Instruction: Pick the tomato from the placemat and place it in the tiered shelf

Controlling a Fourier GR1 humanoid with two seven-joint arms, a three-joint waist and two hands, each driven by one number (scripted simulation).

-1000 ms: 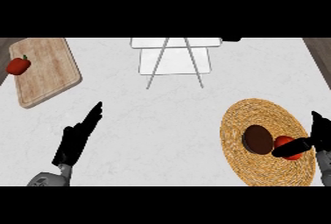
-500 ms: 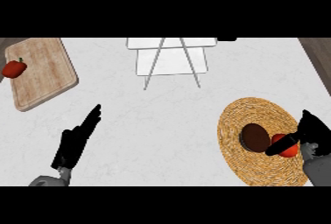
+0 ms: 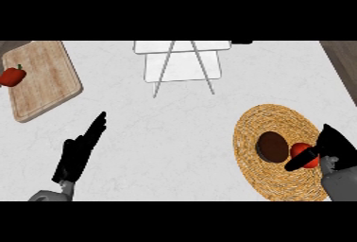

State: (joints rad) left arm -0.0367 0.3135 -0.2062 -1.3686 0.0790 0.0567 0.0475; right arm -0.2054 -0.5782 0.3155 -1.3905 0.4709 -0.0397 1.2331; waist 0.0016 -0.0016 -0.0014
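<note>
looking down from the head view, you had the right hand [image 3: 327, 151] at the right edge of the counter [image 3: 174, 132], over the round woven placemat [image 3: 275, 151]. its thumb and fingers were curled around the tomato [image 3: 304, 152], pinching it, so that only part of the red skin showed between the black thumb in front and the palm behind. you could not tell from this view whether the tomato was lifted clear of the placemat or resting on it. just left of the tomato, a dark brown round object [image 3: 272, 145] lay on the weave. your left hand [image 3: 80, 151] showed low at the left, fingers straight and pointing up toward the far side, holding nothing and well apart from everything else. the tiered shelf [image 3: 182, 61], white with thin metal legs slanting outward, stood at the far middle of the counter, well apart from the tomato, and nothing could be seen on the tiers. at the far left you had a wooden cutting board [image 3: 45, 80] lying at an angle, with a red bell pepper [image 3: 12, 76] at its left edge.
</note>
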